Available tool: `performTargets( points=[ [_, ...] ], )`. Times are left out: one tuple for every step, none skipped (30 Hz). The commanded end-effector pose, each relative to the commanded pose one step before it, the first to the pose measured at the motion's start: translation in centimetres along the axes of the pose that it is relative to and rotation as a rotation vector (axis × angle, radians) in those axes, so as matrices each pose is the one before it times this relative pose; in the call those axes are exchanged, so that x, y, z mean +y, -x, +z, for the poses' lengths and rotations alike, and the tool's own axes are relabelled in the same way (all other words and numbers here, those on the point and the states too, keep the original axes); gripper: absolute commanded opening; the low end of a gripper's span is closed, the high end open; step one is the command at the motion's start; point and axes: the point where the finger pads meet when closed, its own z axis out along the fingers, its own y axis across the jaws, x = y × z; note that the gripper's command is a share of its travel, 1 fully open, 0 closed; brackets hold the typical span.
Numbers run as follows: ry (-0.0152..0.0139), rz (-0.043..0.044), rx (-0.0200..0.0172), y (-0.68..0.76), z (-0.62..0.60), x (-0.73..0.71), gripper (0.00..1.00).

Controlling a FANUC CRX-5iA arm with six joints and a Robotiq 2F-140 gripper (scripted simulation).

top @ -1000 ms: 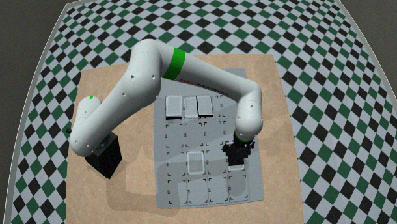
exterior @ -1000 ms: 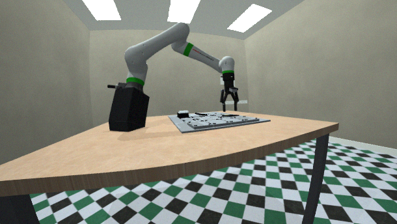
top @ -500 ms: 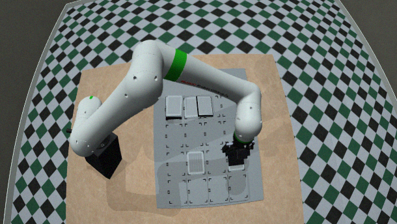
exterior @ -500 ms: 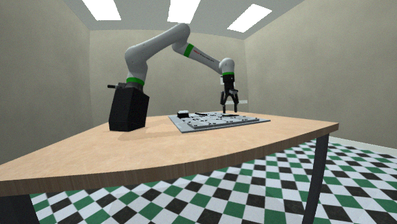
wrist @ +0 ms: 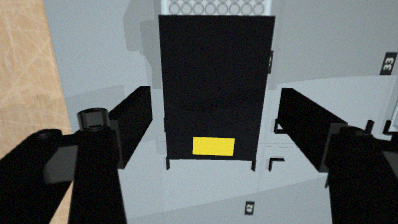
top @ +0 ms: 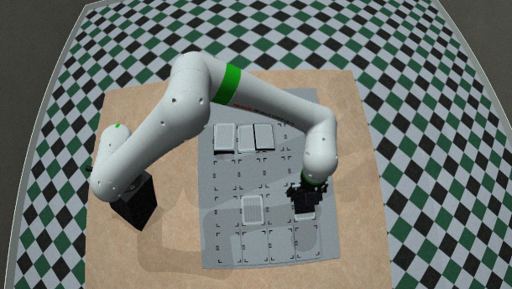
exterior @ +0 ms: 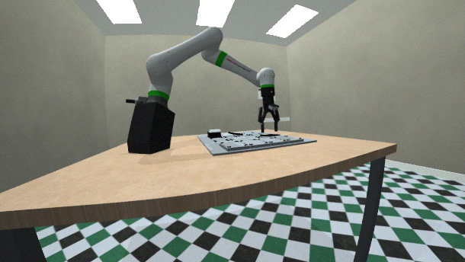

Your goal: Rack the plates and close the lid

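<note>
My gripper (wrist: 215, 104) is open and empty. It hangs a little above the deck, with one finger on each side of a black rectangular cover (wrist: 216, 87) that has a yellow label (wrist: 213, 146). The cover lies over a white welled plate (wrist: 218, 7), whose wells show past its far edge. I cannot tell if the cover sits fully down. In the overhead view the gripper (top: 305, 202) hides most of this plate (top: 305, 217). From the side the gripper (exterior: 268, 123) stands clear above the deck (exterior: 257, 141).
Three plates lie side by side at one end of the grey deck: a taller block (top: 224, 137), a pale plate (top: 246, 139) and a dark-rimmed plate (top: 263, 135). A fine-welled plate (top: 253, 209) sits two bays from the gripper. The arm's black base (top: 134, 202) stands on the table.
</note>
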Motion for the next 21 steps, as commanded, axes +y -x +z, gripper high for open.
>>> performTargets(
  points=[
    [-0.0019, -0.00028, 0.00055, -0.018, 0.151, -0.088, 0.7],
    [0.0, 0.0, 0.0, 0.0, 0.132, 0.0, 0.7],
    [0.0, 0.0, 0.0, 0.0, 0.133, 0.0, 0.7],
    [0.0, 0.0, 0.0, 0.0, 0.133, 0.0, 0.7],
    [0.0, 0.0, 0.0, 0.0, 0.133, 0.0, 0.7],
    [0.0, 0.0, 0.0, 0.0, 0.133, 0.0, 0.7],
    [0.0, 0.0, 0.0, 0.0, 0.0, 0.0, 0.7],
    [0.0, 0.0, 0.0, 0.0, 0.0, 0.0, 0.7],
    [-0.00001, 0.0, -0.00001, 0.0, 0.136, -0.001, 0.7],
    [0.0, 0.0, 0.0, 0.0, 0.133, 0.0, 0.7],
    [0.0, 0.0, 0.0, 0.0, 0.133, 0.0, 0.7],
    [0.0, 0.0, 0.0, 0.0, 0.133, 0.0, 0.7],
    [0.0, 0.0, 0.0, 0.0, 0.133, 0.0, 0.7],
    [0.0, 0.0, 0.0, 0.0, 0.133, 0.0, 0.7],
    [0.0, 0.0, 0.0, 0.0, 0.133, 0.0, 0.7],
    [0.0, 0.0, 0.0, 0.0, 0.133, 0.0, 0.7],
    [0.0, 0.0, 0.0, 0.0, 0.001, -0.001, 0.7],
    [0.0, 0.0, 0.0, 0.0, 0.001, -0.001, 0.7],
    [0.0, 0.0, 0.0, 0.0, 0.001, -0.001, 0.7],
    [0.0, 0.0, 0.0, 0.0, 0.001, -0.001, 0.7],
    [0.0, 0.0, 0.0, 0.0, 0.0, -0.001, 0.7]
  ],
)
